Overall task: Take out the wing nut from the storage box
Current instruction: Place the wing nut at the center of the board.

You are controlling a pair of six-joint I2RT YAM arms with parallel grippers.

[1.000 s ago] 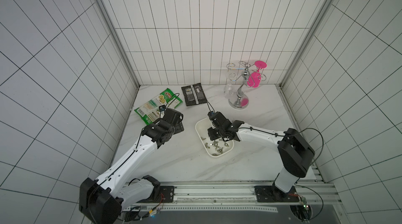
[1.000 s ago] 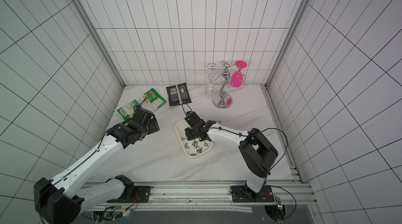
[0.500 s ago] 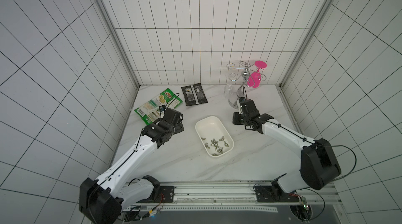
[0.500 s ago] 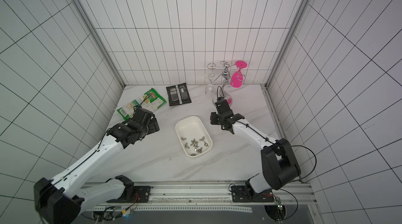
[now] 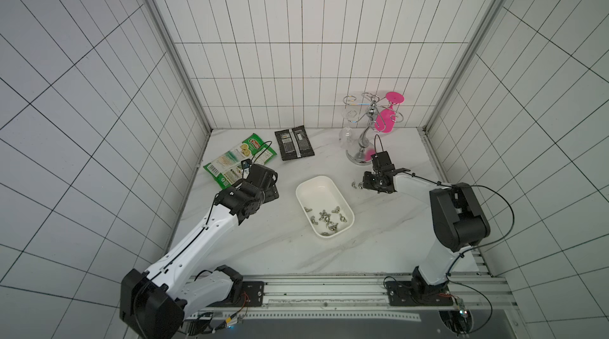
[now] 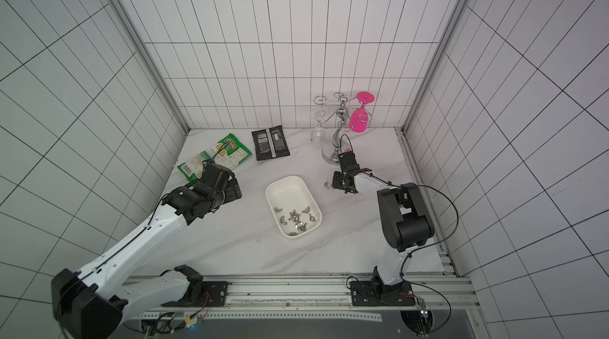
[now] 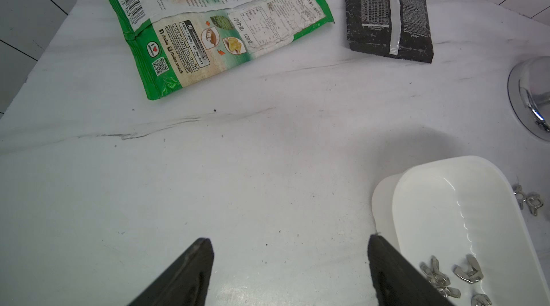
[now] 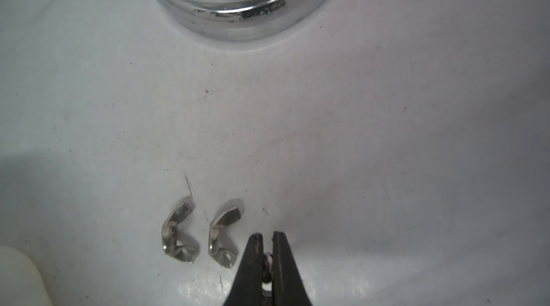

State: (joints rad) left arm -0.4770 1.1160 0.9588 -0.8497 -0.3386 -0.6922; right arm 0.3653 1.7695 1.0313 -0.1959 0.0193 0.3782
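While the right hand [image 8: 267, 234] hangs close over the bench [image 8: 387, 141], near the storage box's [image 5: 316, 190] far right corner, its jaws are pinched almost together on a small wing nut [image 8: 268, 260], a shiny bit showing between the black tips. Right beside it, outside the box, two loose nuts [image 8: 178, 234] lie on the bench approx side by side, not touching. The rest of the nuts [image 5: 324, 218] sit heaped in the box's near end. The left hand [image 7: 289, 239] hovers on the box's left side w/ jaws wide apart, holding nothing.

Step in hand looks like set-down: best to lower till the nut nearly meets the bench, clear of the loose pair, then part the jaws slowly so it can't bounce or roll.

Nuts: bright metal, curved wings, hard & prob slippery. Box: smooth white plastic, shallow, rounded corners. Bench: white, marble-look, faint grey veins.
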